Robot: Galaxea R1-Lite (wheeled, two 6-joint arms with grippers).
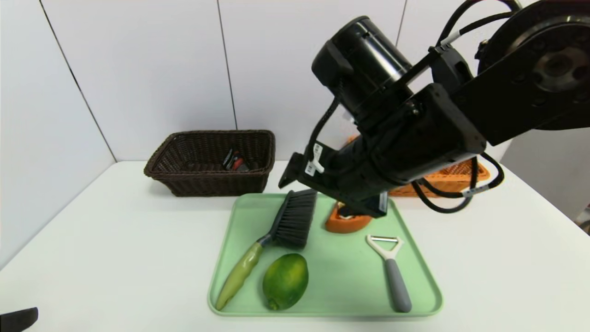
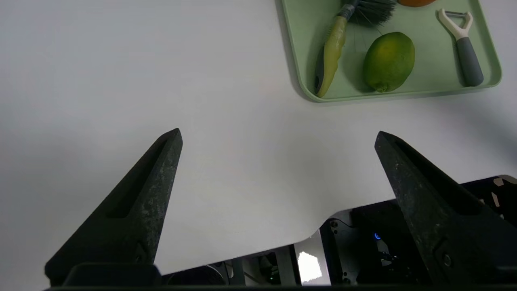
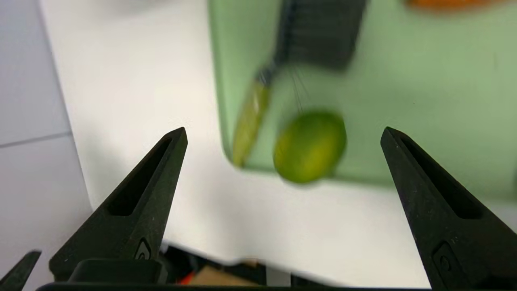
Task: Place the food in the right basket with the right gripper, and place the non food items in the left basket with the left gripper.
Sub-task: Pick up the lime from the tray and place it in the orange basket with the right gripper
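Note:
A green tray [image 1: 350,295] holds a green mango [image 1: 285,281], a dark brush with a green handle [image 1: 281,230], a grey-handled peeler [image 1: 392,272] and an orange food item [image 1: 343,223] half hidden under my right arm [image 1: 405,138]. My right gripper [image 3: 282,133] hangs open and empty above the tray, with the mango [image 3: 310,146] below, between its fingers. My left gripper [image 2: 278,135] is open and empty over bare table near the front edge, left of the tray [image 2: 428,81]. Only its tip [image 1: 18,318] shows in the head view.
A dark brown wicker basket [image 1: 207,182] with a few small items stands at the back left. An orange basket [image 1: 461,177] sits at the back right, mostly behind my right arm. White wall panels close off the back of the white table [image 1: 115,258].

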